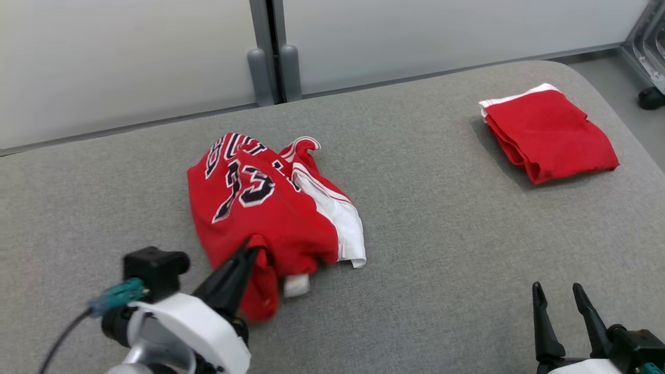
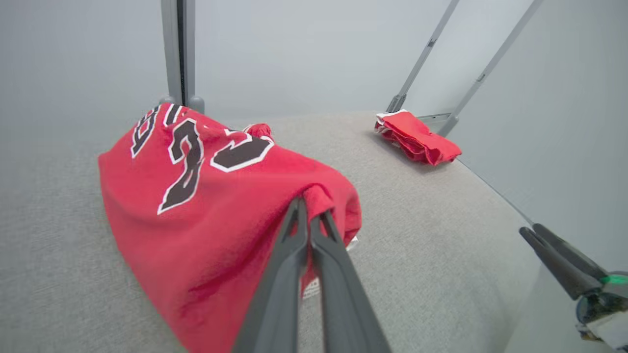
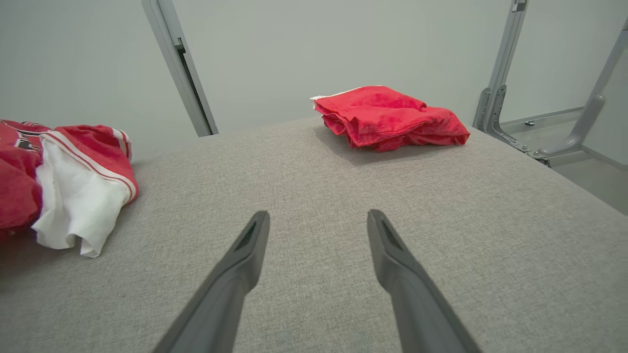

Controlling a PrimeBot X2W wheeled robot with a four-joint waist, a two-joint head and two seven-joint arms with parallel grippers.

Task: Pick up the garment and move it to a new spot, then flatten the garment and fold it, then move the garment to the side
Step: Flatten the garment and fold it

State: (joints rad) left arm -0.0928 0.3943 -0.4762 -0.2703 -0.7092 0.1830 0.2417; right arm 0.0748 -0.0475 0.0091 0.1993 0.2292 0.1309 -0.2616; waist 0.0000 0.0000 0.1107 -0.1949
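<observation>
While the left hand (image 2: 310, 208) is pinching the near edge of the crumpled red jersey (image 1: 260, 208), clamped tight on a fold of cloth, the jersey is lying bunched near the middle of the grey worktop (image 1: 441, 234), number side up, with white fabric spilling out on its right. At the near right, the right hand (image 3: 319, 218) is hovering over bare worktop, spread apart and holding nothing. Another red garment (image 1: 550, 135) is sitting folded at the far right, well apart from the jersey.
</observation>
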